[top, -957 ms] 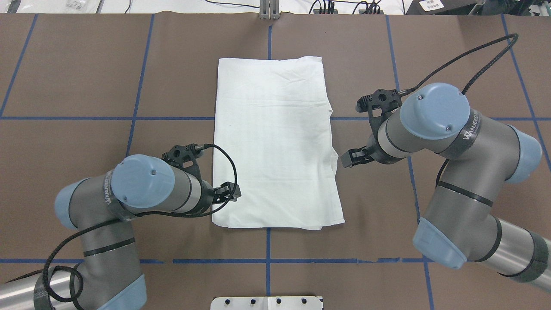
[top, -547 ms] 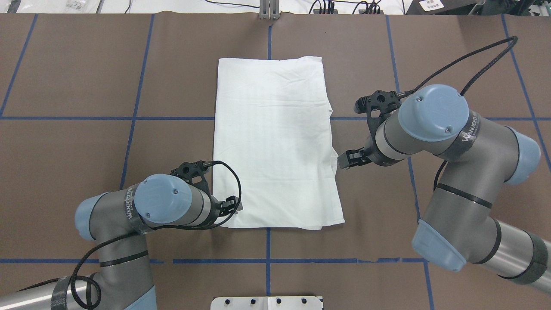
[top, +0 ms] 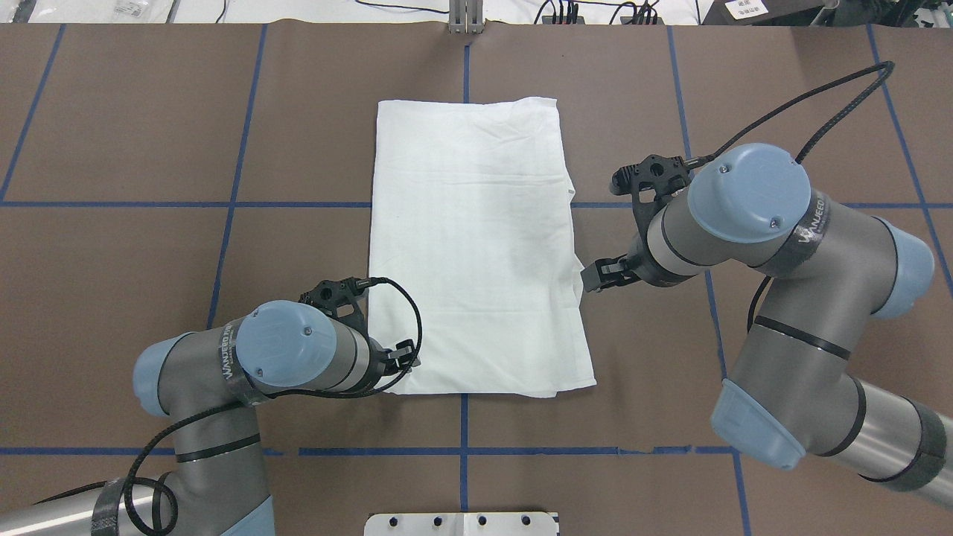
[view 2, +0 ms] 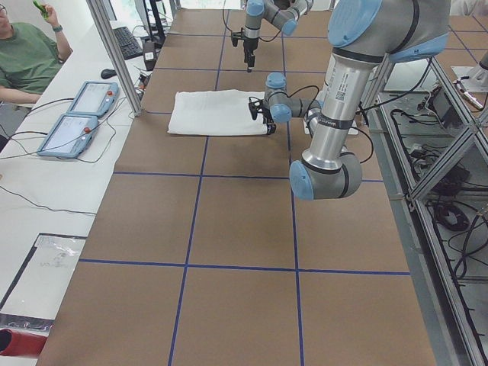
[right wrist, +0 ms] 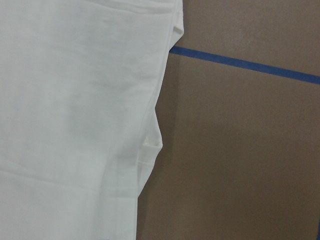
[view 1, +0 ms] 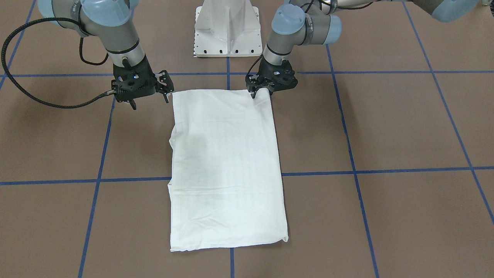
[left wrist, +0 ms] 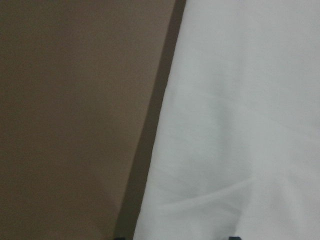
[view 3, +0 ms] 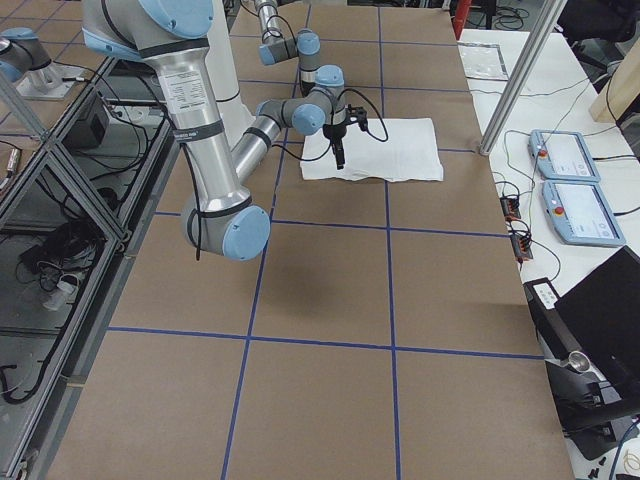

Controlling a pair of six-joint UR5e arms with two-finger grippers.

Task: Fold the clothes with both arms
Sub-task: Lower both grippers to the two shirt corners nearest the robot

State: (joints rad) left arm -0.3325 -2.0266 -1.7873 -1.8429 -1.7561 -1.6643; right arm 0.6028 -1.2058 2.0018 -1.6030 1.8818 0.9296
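Overhead exterior view showed a limp, light shirt (top: 476, 246), likely best pinched at its near corners; left claw (top: 408, 357) gaped at one, right claw (top: 592, 277) gaped beside the edge.

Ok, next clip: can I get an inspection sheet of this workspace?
Surface: brown table with blue tape grid.
Job's things: white shirt folded into a long rectangle, flat at centre.
Clutter: nothing seen.
Grippers: left gripper low at the shirt's robot-side corner, fingertips apart; right gripper beside the opposite long edge, wide open.
Cables: black cable arcs out behind the right gripper; second cable loops by the left gripper.
Surroundings: person in green, two control pads on a side bench.
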